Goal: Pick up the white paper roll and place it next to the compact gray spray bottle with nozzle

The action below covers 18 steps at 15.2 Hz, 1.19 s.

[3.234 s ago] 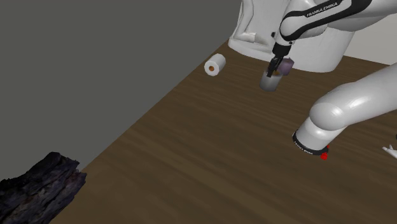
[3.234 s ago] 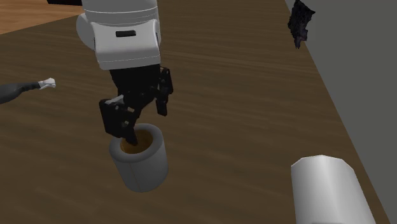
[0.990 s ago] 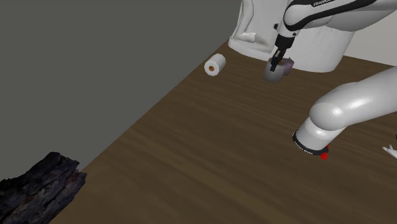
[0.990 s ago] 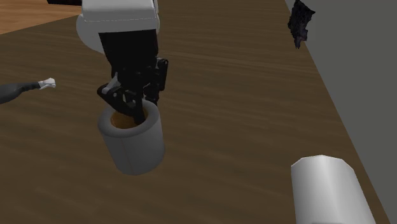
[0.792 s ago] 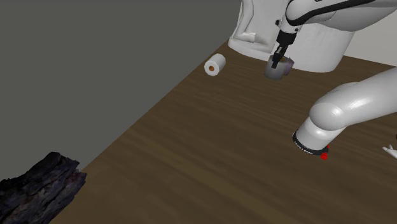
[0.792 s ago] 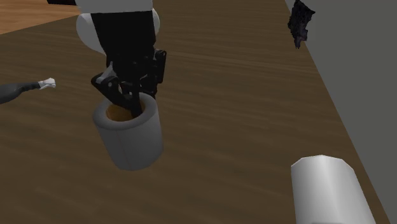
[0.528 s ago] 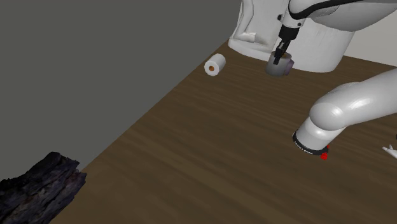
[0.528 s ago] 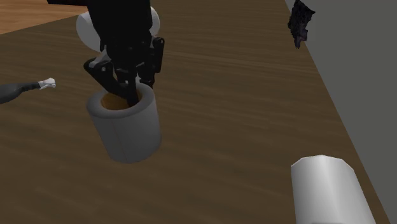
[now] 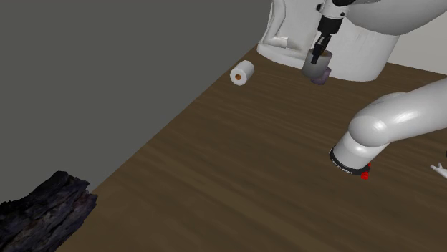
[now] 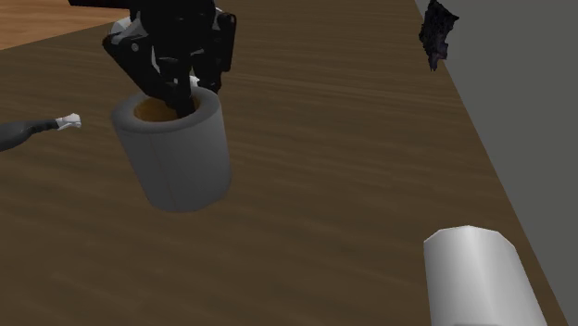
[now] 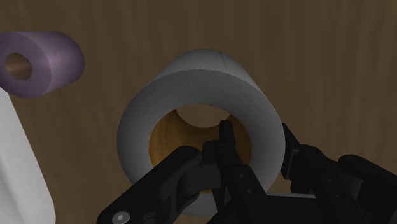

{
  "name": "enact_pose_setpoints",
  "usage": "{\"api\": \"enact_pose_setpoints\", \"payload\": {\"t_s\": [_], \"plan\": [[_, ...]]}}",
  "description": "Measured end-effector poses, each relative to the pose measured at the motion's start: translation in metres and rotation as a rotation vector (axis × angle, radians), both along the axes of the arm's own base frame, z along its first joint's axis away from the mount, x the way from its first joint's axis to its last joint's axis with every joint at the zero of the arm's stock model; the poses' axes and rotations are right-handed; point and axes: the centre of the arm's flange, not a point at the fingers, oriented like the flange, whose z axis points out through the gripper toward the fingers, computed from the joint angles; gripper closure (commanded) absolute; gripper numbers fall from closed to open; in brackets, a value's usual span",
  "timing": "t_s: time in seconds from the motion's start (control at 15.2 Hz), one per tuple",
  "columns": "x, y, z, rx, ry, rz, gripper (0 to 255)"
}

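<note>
Shoulder view: the white arm (image 9: 387, 122) reaches to the back of the brown wooden floor (image 9: 236, 179). The black claw (image 9: 319, 51) points down. It has hold of the paper roll (image 9: 316, 68), which looks grey here. The paper roll hangs in front of a big white thing (image 9: 358, 50) and looks to be up off the floor. A second roll (image 9: 242, 73) lies on its side near the grey wall (image 9: 107, 71), well apart from the claw. A black lump (image 9: 43, 211) sits far away in the near corner.

Second exterior view: the claw (image 10: 181, 88) is closed tight on one side of the paper roll (image 10: 181, 162). One finger goes down into the brown hole in the middle. The other finger presses on the outside. The roll stands upright under the claw. The grey spray bottle (image 10: 23, 132) with its white nozzle lies at this view's left and does not touch the paper roll. The second roll (image 10: 477, 278) is at the lower right, by the wall.

Wrist view: the claw (image 11: 254, 153) pinches the wall of the paper roll (image 11: 210, 89), one finger in the hole, one outside. A purple roll (image 11: 41, 63) lies on the floor, apart from the paper roll.
</note>
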Motion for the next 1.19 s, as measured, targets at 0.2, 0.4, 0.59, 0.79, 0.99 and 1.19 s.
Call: {"api": "enact_pose_setpoints", "payload": {"t_s": [0.2, 0.4, 0.59, 0.79, 0.99, 1.19], "plan": [[0.0, 0.0, 0.015, 0.0, 0.0, 0.0, 255], [-0.007, 0.001, 0.025, 0.0, 0.0, 0.0, 255], [-0.039, 0.009, 0.028, 0.0, 0.0, 0.0, 255], [-0.077, 0.017, 0.028, 0.001, 0.0, 0.0, 255], [-0.115, 0.022, 0.027, 0.001, -0.001, 0.0, 255], [-0.154, 0.03, 0.029, 0.0, -0.001, 0.0, 255]]}}
